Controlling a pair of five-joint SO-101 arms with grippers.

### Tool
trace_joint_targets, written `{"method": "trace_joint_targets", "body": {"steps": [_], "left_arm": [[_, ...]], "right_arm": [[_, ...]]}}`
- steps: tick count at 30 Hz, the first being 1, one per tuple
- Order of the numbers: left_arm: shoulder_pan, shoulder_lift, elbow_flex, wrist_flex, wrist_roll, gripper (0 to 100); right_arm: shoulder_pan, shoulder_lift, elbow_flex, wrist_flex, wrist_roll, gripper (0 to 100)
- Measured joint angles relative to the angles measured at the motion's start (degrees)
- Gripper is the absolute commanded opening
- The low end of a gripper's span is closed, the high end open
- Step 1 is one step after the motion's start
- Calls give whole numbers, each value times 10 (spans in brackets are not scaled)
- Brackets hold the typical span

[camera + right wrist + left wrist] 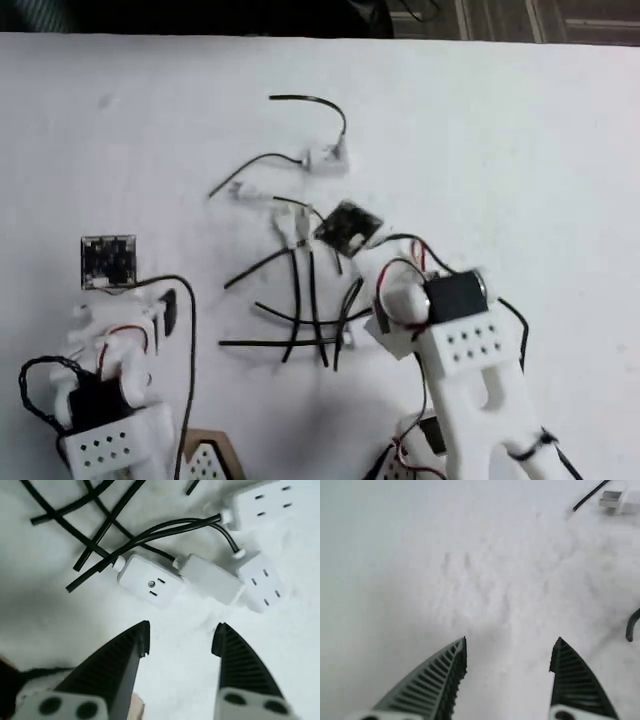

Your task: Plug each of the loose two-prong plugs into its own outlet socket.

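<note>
The white table [520, 130] carries a loose tangle of black cords [300, 310] at its middle, spreading toward the near edge. Farther toward the far edge lies a white plug [325, 155] with its cord arching over it, and a smaller white plug [250, 192] lies just left of that. The left arm's wrist camera, a black square circuit board [108, 260], sits near the left edge; the right arm's wrist camera board is held tilted over the far end of the tangle.

The left arm [105, 400] stands at the near left corner. The left gripper [511, 640] hangs over bare table with its jaws wide and nothing between them; a small white piece [615, 497] on a thin black cord [590, 494] lies well beyond it.

The right arm [470, 370] rises from the near edge, right of the middle, beside the tangle. The right gripper [183, 625] hovers with jaws wide and nothing held, just short of a single-socket outlet block [150, 582]. A plain white body [210, 579] lies against that block, and a 2-socket outlet block [260, 582] lies at its other end (whether any prongs are seated there cannot be told). A third outlet block [262, 502] lies beyond these, its slots facing up.
</note>
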State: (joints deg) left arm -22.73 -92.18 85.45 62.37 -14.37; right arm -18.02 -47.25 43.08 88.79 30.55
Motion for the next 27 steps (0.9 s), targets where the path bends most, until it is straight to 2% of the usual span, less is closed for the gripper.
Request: {"method": "trace_joint_targets", "body": {"steps": [3, 6, 10, 14, 19, 23, 27], "left_arm": [[13, 0, -38, 0, 0, 274], [16, -2, -70, 0, 0, 264], [31, -1, -101, 16, -16, 226], [74, -1, -133, 66, -34, 225], [142, 4, -183, 102, -34, 225], [198, 98, -237, 109, -39, 226], [245, 258, -322, 110, -40, 226]], "right_arm": [[0, -28, 13, -8, -62, 62], [6, -39, 32, -30, -78, 21], [42, -40, 56, -66, -83, 57], [74, -34, 67, -88, -83, 109], [151, -21, 66, -93, -83, 112], [225, -21, 64, -105, -83, 112], [284, -21, 64, -123, -84, 112]]}}
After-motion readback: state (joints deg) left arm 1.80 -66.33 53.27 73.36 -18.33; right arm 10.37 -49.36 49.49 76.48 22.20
